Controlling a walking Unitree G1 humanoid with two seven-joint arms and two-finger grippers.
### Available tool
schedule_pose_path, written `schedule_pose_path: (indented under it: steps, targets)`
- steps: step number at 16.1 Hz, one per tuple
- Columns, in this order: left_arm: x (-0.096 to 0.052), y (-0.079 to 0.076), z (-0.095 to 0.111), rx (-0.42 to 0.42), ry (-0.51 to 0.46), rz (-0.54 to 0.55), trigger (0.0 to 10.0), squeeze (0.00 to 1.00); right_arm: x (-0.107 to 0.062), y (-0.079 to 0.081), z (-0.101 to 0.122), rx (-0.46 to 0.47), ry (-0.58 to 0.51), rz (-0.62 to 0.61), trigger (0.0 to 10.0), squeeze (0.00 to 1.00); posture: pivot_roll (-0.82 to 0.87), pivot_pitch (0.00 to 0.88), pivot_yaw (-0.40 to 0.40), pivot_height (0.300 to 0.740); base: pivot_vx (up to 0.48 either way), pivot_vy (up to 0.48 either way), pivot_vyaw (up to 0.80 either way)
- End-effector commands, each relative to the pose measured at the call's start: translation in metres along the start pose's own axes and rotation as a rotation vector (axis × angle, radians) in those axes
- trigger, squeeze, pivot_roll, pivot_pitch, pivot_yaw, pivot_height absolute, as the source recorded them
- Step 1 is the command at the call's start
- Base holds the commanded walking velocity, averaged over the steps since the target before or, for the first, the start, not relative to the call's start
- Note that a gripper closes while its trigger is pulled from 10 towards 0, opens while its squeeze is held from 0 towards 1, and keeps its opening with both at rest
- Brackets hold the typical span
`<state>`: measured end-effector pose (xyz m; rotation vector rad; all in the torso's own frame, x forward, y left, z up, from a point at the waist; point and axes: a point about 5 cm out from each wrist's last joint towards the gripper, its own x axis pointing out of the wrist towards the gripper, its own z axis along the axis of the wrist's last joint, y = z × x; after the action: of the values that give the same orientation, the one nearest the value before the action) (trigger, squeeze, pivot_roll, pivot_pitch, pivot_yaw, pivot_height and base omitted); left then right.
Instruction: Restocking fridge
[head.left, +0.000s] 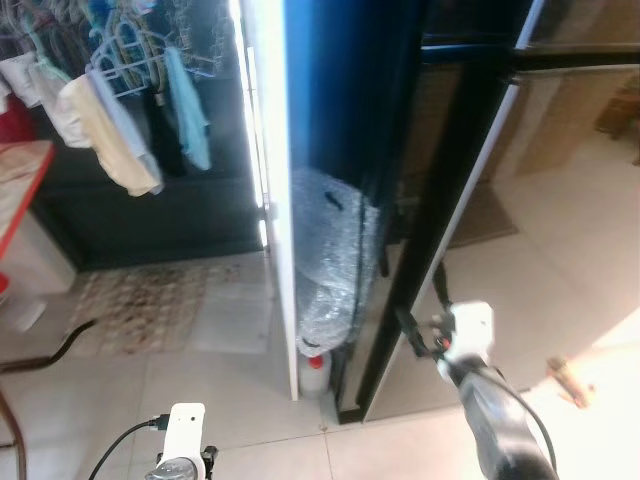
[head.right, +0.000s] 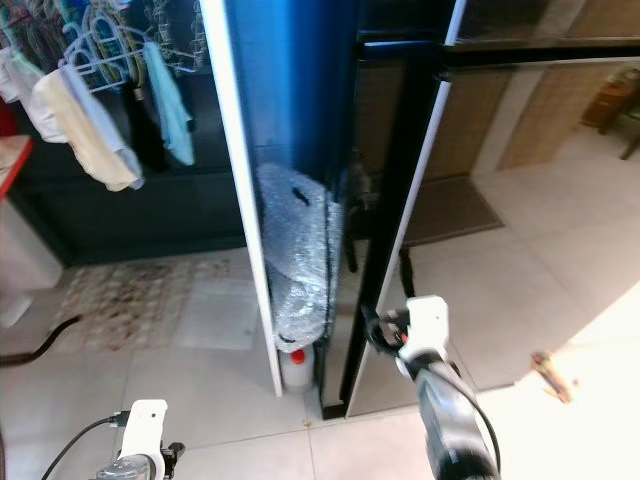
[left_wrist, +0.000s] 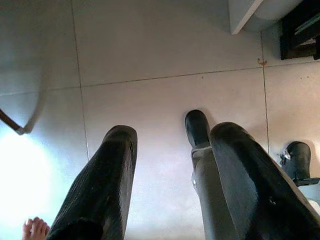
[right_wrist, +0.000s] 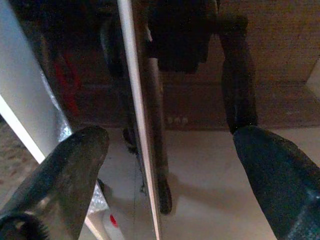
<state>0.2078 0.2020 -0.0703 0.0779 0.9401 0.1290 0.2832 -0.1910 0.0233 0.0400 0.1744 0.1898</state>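
Laundry (head.left: 120, 120) hangs far left, left gripper (left_wrist: 170, 175) hangs low over floor tiles (left_wrist: 150, 45) with fingers apart, bubble-wrap bundle (head.left: 330, 260) sits beside the dark fridge (head.left: 440, 150), right gripper (right_wrist: 165, 175) fingers spread astride the fridge door edge (right_wrist: 140, 125).

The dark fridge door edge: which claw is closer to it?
Right. The right claw is raised right at the door edge, fingers open; the left claw hangs low over the floor tiles, well aside.
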Motion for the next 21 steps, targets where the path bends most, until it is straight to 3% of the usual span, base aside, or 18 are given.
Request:
schedule_pose_path:
  steps: [1, 4, 6, 7, 10, 11, 13, 16, 21]
  targets:
    - [0.000, 0.000, -0.004, 0.000, 0.007, 0.004, 10.0, 0.00, -0.011, -0.007, -0.004, -0.002, -0.019, -0.039, 10.0, 0.00, -0.18, 0.046, -0.008, 0.740, 0.000, 0.000, 0.00]
    - [-0.001, 0.001, -0.005, 0.000, 0.011, 0.007, 10.0, 0.00, -0.066, -0.022, -0.043, 0.005, 0.070, -0.106, 10.0, 0.00, -0.19, 0.041, -0.008, 0.740, 0.000, 0.000, 0.00]
    - [-0.001, 0.002, -0.005, 0.005, 0.013, 0.005, 10.0, 0.00, -0.085, -0.026, -0.066, 0.019, 0.182, -0.133, 10.0, 0.00, -0.20, 0.031, 0.000, 0.740, 0.000, 0.000, 0.00]
    - [-0.001, 0.002, -0.005, 0.009, 0.012, 0.003, 10.0, 0.00, -0.090, -0.023, -0.083, 0.049, 0.287, -0.145, 10.0, 0.00, -0.20, 0.028, 0.003, 0.740, 0.000, 0.000, 0.00]
    - [0.000, 0.002, -0.002, 0.015, 0.004, -0.002, 10.0, 0.00, -0.111, 0.007, -0.133, 0.176, 0.684, -0.179, 10.0, 0.00, -0.18, 0.023, 0.010, 0.740, 0.000, 0.000, 0.00]
    - [0.000, 0.002, -0.002, 0.014, 0.003, 0.000, 10.0, 0.00, -0.116, 0.012, -0.139, 0.180, 0.737, -0.171, 10.0, 0.00, -0.17, 0.024, 0.009, 0.740, 0.000, 0.000, 0.00]
    - [0.000, 0.004, -0.001, 0.059, 0.011, 0.012, 10.0, 0.00, -0.109, 0.019, -0.137, 0.208, 0.713, -0.165, 10.0, 0.00, -0.20, 0.040, 0.020, 0.740, 0.000, 0.000, 0.00]
    - [0.000, 0.003, 0.001, 0.089, 0.011, -0.001, 10.0, 0.00, -0.120, 0.021, -0.147, 0.218, 0.805, -0.189, 10.0, 0.00, -0.20, 0.046, 0.021, 0.740, 0.000, -0.107, 0.00]
    - [0.000, 0.004, 0.001, 0.088, 0.013, 0.002, 10.0, 0.00, -0.120, 0.020, -0.147, 0.220, 0.807, -0.185, 10.0, 0.00, -0.19, 0.044, 0.021, 0.740, 0.000, -0.369, 0.00]
